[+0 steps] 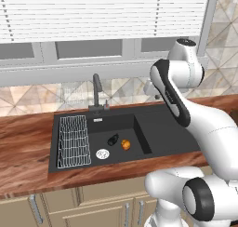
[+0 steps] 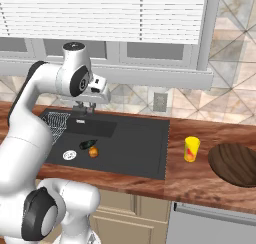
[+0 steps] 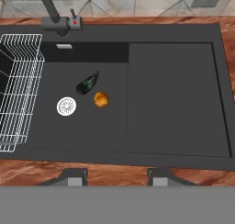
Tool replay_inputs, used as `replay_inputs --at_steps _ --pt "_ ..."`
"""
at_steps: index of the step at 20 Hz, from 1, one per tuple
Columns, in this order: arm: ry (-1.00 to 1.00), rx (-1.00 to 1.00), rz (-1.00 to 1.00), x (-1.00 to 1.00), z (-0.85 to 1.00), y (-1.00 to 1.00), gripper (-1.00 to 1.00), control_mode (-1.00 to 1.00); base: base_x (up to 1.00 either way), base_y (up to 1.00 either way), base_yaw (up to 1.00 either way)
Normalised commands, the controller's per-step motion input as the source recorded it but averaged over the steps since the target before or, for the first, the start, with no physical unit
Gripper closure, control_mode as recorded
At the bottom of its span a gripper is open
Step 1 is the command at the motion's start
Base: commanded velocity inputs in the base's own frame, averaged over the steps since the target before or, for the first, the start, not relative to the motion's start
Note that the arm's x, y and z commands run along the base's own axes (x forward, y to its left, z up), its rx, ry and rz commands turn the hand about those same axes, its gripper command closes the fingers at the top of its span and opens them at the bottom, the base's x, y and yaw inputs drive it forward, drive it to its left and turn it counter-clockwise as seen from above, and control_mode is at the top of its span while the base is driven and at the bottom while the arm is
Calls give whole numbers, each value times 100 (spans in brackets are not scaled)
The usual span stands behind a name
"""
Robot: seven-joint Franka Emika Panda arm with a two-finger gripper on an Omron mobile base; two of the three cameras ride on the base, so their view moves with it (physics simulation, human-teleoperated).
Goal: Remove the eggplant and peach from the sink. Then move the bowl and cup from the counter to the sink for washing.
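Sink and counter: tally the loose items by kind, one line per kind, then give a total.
Vegetables: 1, the eggplant in the sink basin.
Fruit: 1, the peach beside it in the basin.
Cups: 1, the yellow cup on the counter.
Bowls: 1, the brown wooden bowl on the counter.
Total: 4

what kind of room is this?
A kitchen, rendered: a black sink with faucet set in a wood counter, cabinets below, tiled wall and window blinds behind.
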Motion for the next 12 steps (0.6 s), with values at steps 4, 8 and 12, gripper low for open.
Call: replay_inputs --at_steps 4,8,12 --pt "0 -1 0 -2 -2 0 -100 -100 0 0 0" --pt "0 -3 0 -5 -4 0 -100 -100 0 0 0" --pt "0 0 0 -5 -4 0 -100 -100 0 0 0"
